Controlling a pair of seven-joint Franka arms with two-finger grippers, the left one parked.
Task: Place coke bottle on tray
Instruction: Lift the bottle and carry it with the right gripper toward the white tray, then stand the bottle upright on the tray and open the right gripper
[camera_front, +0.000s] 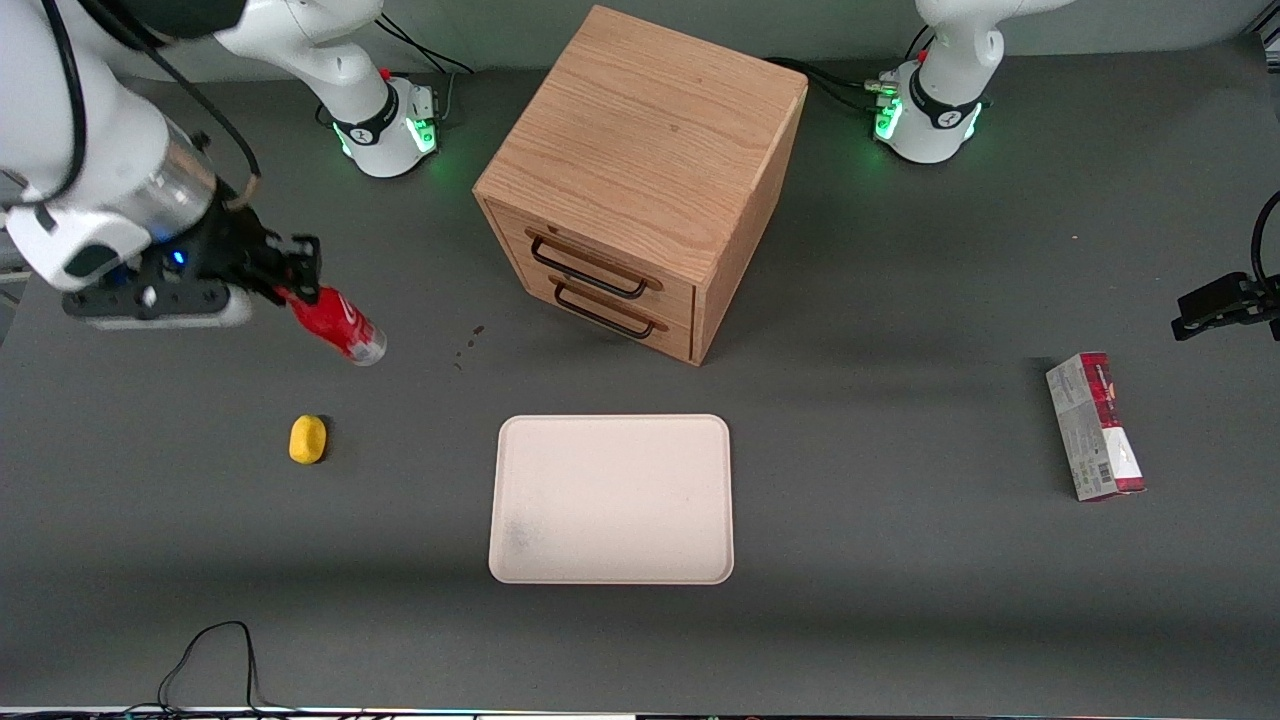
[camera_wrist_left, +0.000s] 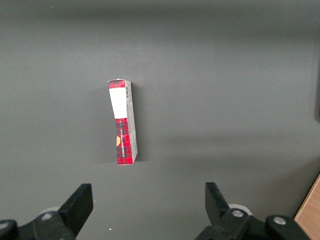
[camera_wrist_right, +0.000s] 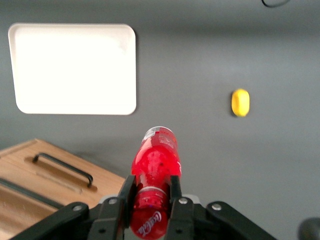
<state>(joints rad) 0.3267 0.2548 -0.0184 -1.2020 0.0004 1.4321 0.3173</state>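
We cannot see the cap end of the coke bottle (camera_front: 335, 324), since the gripper (camera_front: 290, 283) covers it in the front view and the fingers (camera_wrist_right: 126, 196) hide part of the label in the right wrist view. Those fingers are clamped on the bottle, one on each side, and hold it tilted with its clear base pointing away from the arm, lifted off the table (camera_front: 900, 600) toward the working arm's end. The tray (camera_front: 612, 498) lies flat nearer the front camera than the wooden drawer cabinet (camera_front: 640, 180), well apart from the bottle; a faint grey smudge marks one corner. A yellow lump (camera_front: 308, 439) sits on the table between the bottle and the front camera, apart from the tray. A red-and-grey carton (camera_front: 1095, 426) lies toward the parked arm's end. A black cable (camera_front: 215, 650) loops at the table edge nearest the front camera, partly cut off.
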